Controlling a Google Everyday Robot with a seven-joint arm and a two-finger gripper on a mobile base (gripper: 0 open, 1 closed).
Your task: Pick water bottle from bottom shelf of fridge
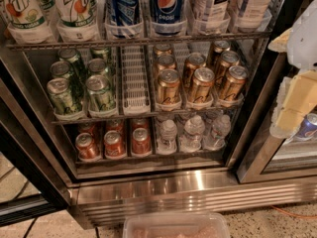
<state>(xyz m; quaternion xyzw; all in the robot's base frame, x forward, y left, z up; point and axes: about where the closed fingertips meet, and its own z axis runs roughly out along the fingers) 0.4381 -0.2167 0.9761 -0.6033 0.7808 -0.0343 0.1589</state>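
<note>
The gripper [296,90] sits at the right side, in front of the fridge [198,187] frame, a pale blurry shape cut off by the right edge; a blue can [309,127] just under it is partly hidden behind it. The tall bottles [74,6] on the top row lose their tops to the top edge; the water bottles [194,132] on the bottom shelf [148,158] are dim and fuzzy, and the back ones hide behind the front ones. A clear tub [176,226] on the floor is cut off by the bottom edge; what is inside is too blurry to tell.
</note>
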